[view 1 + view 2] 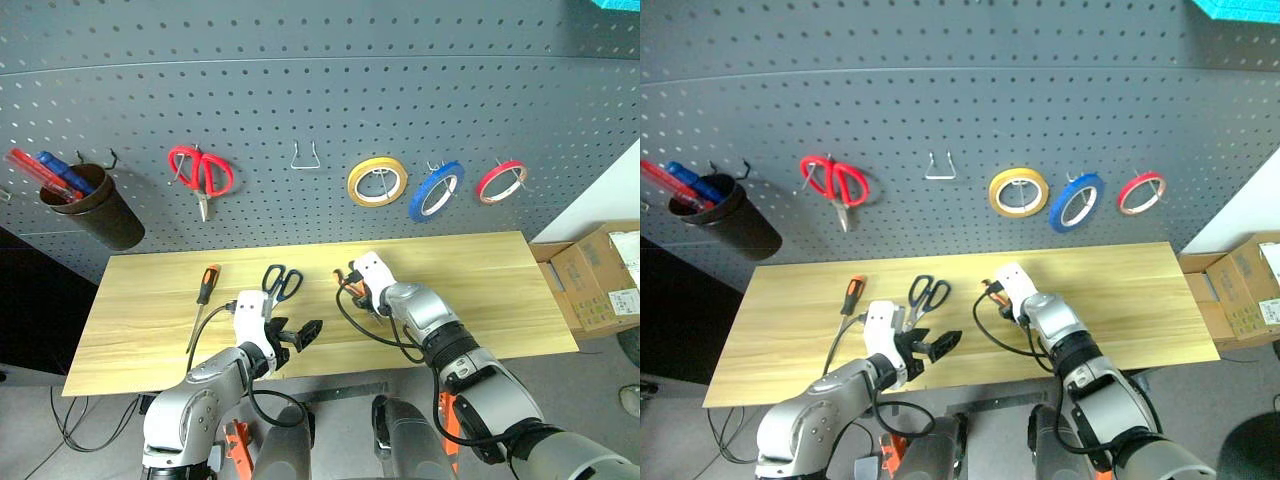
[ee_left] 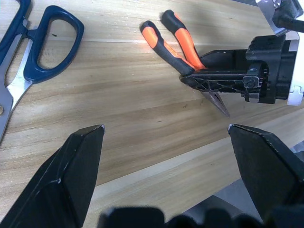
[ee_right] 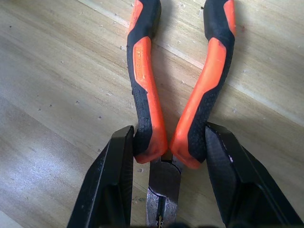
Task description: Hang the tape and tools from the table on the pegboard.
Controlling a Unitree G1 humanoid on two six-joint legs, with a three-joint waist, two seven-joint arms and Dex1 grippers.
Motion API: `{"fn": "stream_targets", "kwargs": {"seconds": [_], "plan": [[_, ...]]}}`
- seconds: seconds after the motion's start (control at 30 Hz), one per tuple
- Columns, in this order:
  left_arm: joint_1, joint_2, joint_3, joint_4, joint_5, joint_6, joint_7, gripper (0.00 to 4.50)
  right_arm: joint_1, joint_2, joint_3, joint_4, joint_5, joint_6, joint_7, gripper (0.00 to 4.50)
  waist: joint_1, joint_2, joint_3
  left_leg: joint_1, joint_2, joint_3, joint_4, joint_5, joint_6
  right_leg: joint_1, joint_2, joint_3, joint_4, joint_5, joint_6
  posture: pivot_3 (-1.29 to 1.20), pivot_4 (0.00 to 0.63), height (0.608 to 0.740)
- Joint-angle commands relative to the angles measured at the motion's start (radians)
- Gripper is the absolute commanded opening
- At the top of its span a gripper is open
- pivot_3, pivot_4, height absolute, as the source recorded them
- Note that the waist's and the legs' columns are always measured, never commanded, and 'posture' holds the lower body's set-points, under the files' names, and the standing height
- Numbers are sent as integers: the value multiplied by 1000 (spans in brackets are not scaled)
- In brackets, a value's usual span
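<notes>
Right claw [image 3: 164,190] clamps the pliers [image 3: 175,95] near their pivot, handles pointing toward the pegboard [image 1: 300,100].

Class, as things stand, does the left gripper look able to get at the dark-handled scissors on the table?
Probably yes: the left gripper hovers open, just short of the scissors, with bare table between them and nothing in the way.

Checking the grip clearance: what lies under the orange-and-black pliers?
Pale wood-grain table lies under the orange-and-black pliers. The right tool's black fingers flank the handles, hiding the tabletop beneath them.
</notes>
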Motion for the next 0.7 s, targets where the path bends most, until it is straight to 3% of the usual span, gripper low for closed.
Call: {"fn": "stream_targets", "kwargs": {"seconds": [0.03,0.23,0.3,0.43,0.57,0.7], "plan": [[-16,10,5,-32,-16,-10,-11,4500,29,-16,42,-16,-17,-44,52,1760,0,0,0,0,0,-1,0,0,0,0,0,-1,0,0,0,255,286,740],[-51,25,30,-56,-61,-23,-64,4500,136,-92,39,-342,25,-8,149,1760,4,0,-1,-10,-1,-7,-3,0,-1,-8,0,-8,0,0,2,236,241,740],[-48,35,65,-87,-106,-11,-80,4500,198,-107,3,-488,58,20,153,1760,8,0,-1,-20,-1,-9,-4,3,-10,-19,0,-10,3,0,3,228,229,740],[-31,68,130,-132,-190,15,-104,4500,269,-103,-65,-681,122,61,140,1760,9,-1,-1,-21,-1,-10,-5,2,-24,-20,0,-11,2,-1,4,223,203,740],[13,136,319,-195,-421,66,-137,4500,323,-44,-155,-906,205,117,88,1760,9,-1,-2,-20,0,-11,-5,0,-26,-20,0,-11,2,-2,4,222,166,740],[6,151,466,-136,-560,36,-84,4500,296,49,-168,-887,227,18,20,1760,14,-4,-17,-20,0,-12,-5,1,-27,-20,1,-12,2,-2,3,259,116,740]]}}
